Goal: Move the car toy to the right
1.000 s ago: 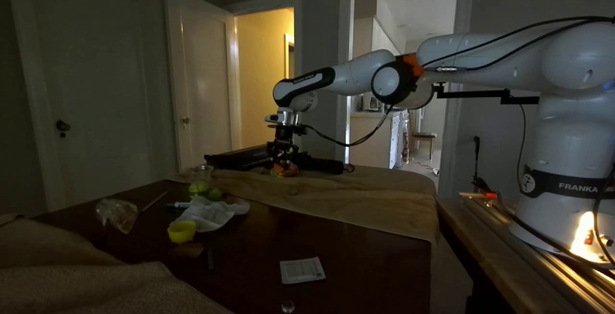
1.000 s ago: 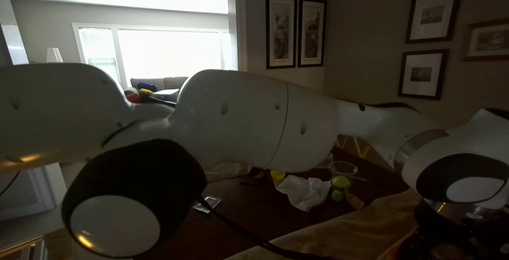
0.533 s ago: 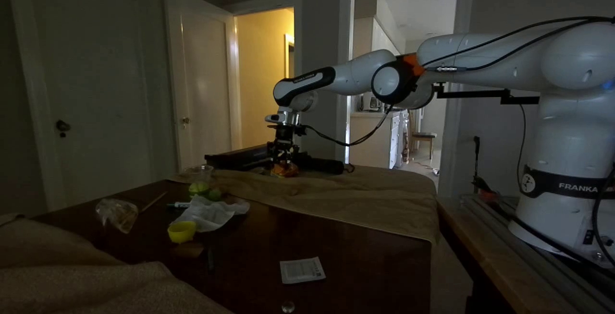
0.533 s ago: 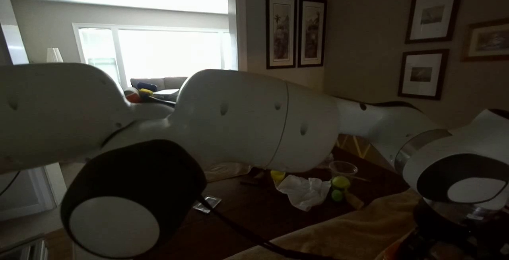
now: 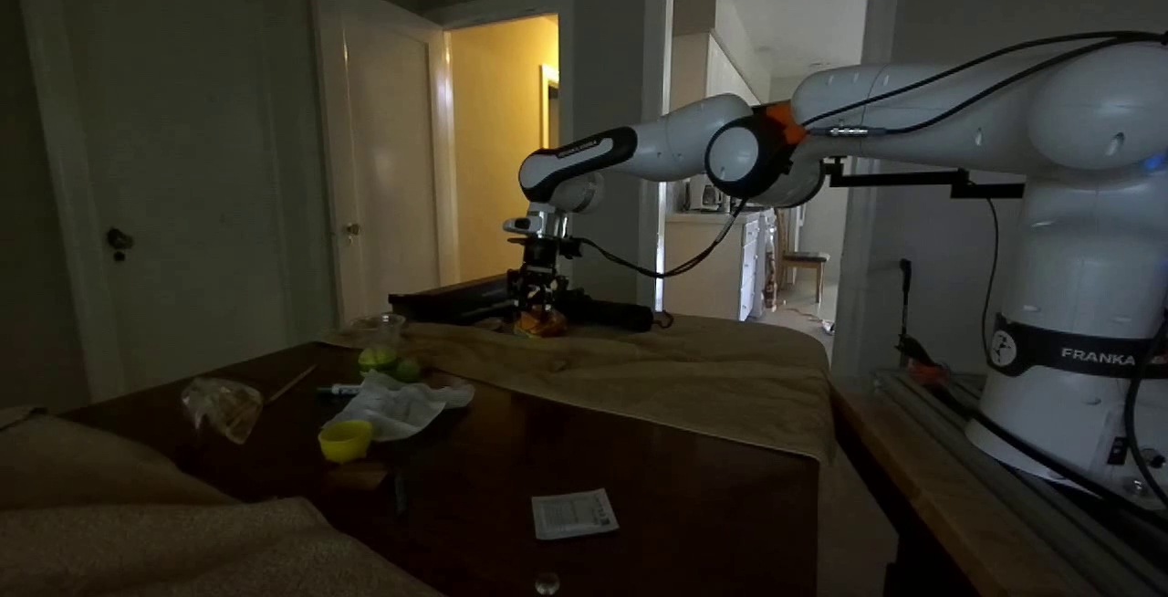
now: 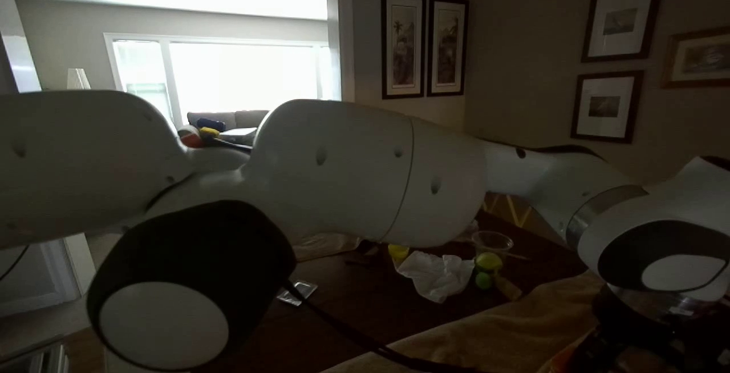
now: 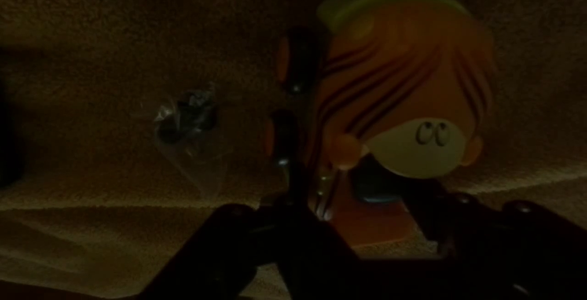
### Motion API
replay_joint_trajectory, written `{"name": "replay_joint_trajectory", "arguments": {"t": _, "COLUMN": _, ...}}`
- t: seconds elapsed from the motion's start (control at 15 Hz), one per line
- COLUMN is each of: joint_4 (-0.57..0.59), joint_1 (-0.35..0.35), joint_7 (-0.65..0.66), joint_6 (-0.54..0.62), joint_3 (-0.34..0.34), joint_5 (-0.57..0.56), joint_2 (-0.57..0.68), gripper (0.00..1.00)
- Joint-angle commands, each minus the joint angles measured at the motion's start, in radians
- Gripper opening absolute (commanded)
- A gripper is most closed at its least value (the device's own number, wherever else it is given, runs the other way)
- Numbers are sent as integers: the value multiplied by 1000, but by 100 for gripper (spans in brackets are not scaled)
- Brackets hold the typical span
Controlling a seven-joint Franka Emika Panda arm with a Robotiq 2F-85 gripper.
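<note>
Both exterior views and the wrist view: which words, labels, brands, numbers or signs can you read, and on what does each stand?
"FRANKA": on the robot's black base band, in an exterior view.
Round emblem beside that: details too small.
Lettering on the black arm strip: too small to read.
Print on the white packet: too small to read.
Car toy, dark wrist view: no lettering I can make out.

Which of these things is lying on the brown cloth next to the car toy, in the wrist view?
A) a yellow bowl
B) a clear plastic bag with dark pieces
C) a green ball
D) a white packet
B: the wrist view shows a clear plastic bag with dark pieces on the brown cloth, apart from the car toy.
</note>
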Motion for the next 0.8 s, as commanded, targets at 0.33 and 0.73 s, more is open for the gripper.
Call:
{"name": "replay_joint_trajectory", "arguments": {"t": 0.33, "joint_4": 8, "joint_1": 7, "joint_7": 31, "joint_6": 2, "joint_3": -18, "joint_5": 16, "joint_2": 5, "gripper": 95}}
{"name": "replay_joint_trajectory", "arguments": {"t": 0.73, "joint_4": 18, "joint_1": 4, "joint_7": 39, "joint_6": 2, "joint_3": -24, "joint_5": 13, "joint_2": 9, "gripper": 100}}
